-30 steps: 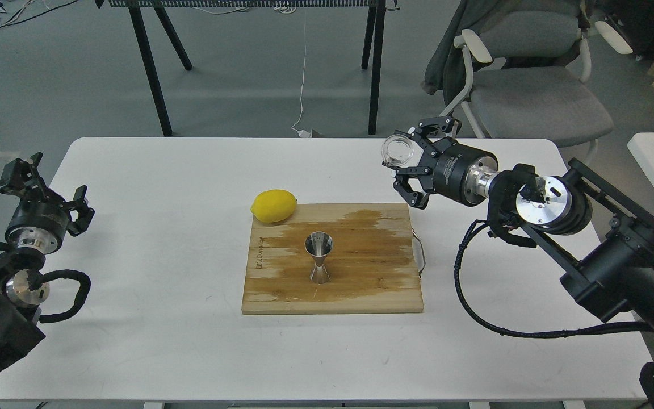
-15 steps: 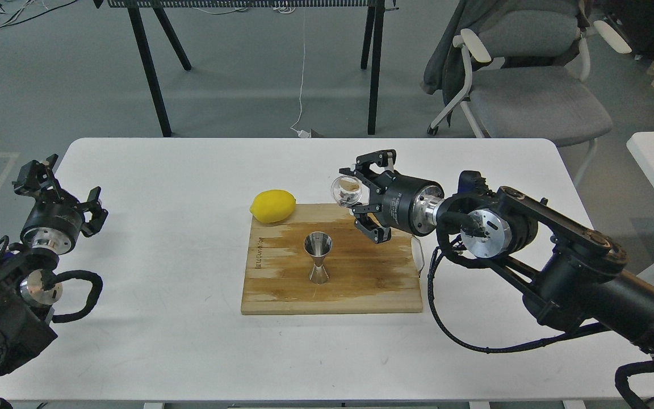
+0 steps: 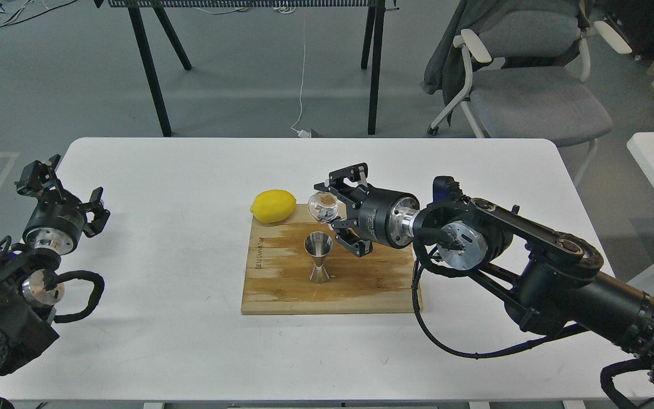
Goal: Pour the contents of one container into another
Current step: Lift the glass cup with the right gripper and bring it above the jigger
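Note:
The small clear cup [image 3: 323, 207] is tipped on its side in the air, its round rim facing left. My right gripper [image 3: 334, 211] is shut on it, just above and slightly right of the steel jigger [image 3: 319, 257]. The jigger stands upright in the middle of the wooden cutting board [image 3: 270, 284]. Something brownish shows inside the cup. My left gripper [image 3: 59, 187] hovers open and empty near the table's left edge, far from both containers.
A yellow lemon [image 3: 273, 205] lies at the board's back left corner, close to the cup. The white table [image 3: 162, 170] carries the board. Behind the table stand a grey office chair [image 3: 525, 79] and black table legs [image 3: 151, 68].
My right arm has carried the cup leftward and down, from the table's back right to just above the jigger. The left arm shifted only slightly.

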Controlling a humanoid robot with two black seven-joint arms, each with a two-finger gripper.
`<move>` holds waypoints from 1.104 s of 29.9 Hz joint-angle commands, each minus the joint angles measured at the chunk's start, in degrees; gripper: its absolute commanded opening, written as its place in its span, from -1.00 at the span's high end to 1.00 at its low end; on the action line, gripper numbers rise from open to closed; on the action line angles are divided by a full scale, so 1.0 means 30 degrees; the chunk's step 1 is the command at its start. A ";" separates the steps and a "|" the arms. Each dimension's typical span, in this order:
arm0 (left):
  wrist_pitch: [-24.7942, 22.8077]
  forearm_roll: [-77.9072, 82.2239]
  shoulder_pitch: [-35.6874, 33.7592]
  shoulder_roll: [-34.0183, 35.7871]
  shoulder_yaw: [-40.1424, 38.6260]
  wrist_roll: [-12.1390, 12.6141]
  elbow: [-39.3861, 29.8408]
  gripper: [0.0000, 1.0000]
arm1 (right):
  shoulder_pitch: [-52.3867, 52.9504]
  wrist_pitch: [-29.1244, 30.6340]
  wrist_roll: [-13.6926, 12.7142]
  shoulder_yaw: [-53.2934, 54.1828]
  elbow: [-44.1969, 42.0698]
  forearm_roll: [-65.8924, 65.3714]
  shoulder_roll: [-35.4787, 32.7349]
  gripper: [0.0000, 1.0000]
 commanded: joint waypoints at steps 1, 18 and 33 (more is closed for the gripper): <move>0.0001 -0.0009 -0.0019 -0.0008 -0.0003 0.0000 -0.0002 -1.00 | 0.0076 0.0023 0.0001 -0.0237 0.0052 -0.0178 -0.0024 0.49; 0.0001 -0.0009 -0.0077 0.0080 -0.0003 0.0000 -0.0002 -1.00 | 0.0838 0.0463 0.0001 -0.1791 0.0052 -0.0969 -0.0024 0.49; 0.0001 -0.0009 -0.0078 0.0168 -0.0003 0.0000 -0.0002 -1.00 | 0.0897 0.1283 0.0001 -0.1850 0.0052 -0.2696 -0.0083 0.49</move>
